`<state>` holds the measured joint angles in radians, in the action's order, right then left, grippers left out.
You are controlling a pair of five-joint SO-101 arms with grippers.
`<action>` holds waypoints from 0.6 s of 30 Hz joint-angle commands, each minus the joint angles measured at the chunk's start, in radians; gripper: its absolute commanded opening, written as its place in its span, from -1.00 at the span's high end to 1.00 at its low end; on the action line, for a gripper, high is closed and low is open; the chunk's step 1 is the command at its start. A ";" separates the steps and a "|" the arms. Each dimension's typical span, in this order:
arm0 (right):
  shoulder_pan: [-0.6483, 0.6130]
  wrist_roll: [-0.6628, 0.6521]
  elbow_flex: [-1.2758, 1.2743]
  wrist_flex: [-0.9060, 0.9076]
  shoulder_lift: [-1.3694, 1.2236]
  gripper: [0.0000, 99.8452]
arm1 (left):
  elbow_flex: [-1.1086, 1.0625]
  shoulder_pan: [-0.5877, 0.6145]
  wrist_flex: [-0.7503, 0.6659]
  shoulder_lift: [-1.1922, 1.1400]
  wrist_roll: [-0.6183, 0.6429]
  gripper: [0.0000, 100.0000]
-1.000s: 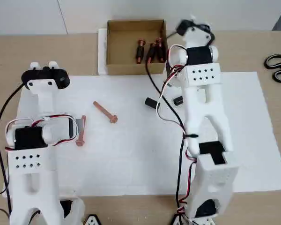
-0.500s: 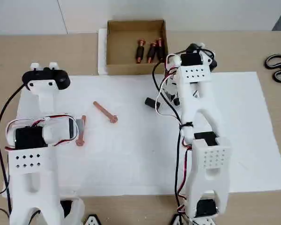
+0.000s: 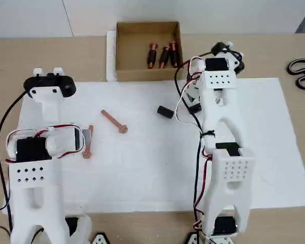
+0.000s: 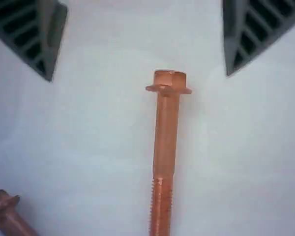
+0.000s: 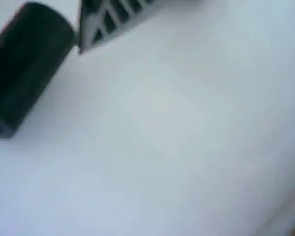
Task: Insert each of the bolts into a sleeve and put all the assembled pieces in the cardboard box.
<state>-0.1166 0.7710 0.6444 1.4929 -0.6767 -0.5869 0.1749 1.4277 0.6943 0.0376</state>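
The bolts are copper-coloured, each with a flanged hex head, a smooth shank and a threaded end. The sleeves are short black cylinders. Two bolts lie loose on the white paper sheet (image 3: 142, 173). The first bolt (image 3: 114, 122) lies at a slant in the open, left of the middle, and the second bolt (image 4: 166, 147) lies just beside the left arm's wrist. The left gripper (image 4: 138, 75) hangs over this second bolt with its fingers (image 4: 34, 34) spread wide, one to each side of the head, apart from it and holding nothing. Two sleeves also lie loose on the sheet. The first sleeve (image 3: 165, 111) is in the open near the middle, and the second sleeve (image 3: 194, 108) is half hidden under the right arm's wires. In the right wrist view the second sleeve lies on the paper just beside the right gripper (image 5: 105, 19); whether that gripper is open or closed cannot be told. The cardboard box (image 3: 132, 56) stands open at the far edge of the sheet. It holds three assembled pieces (image 3: 164, 56) side by side, each a bolt with a black sleeve around its shank. One pair of scissors (image 3: 301, 72) rests on the wooden table (image 3: 51, 56), well off to the right.
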 commanded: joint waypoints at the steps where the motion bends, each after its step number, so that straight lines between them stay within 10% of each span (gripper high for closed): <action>1: 0.007 0.008 0.002 -0.013 -0.016 0.64 | 0.004 0.005 0.006 0.006 0.002 0.57; 18: 0.030 0.002 0.003 -0.077 -0.114 0.85 | -0.031 0.005 0.006 0.006 -0.003 0.57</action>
<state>-0.0997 0.7725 0.6460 1.4668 -0.7841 -0.6206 0.1749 1.4277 0.6943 0.0407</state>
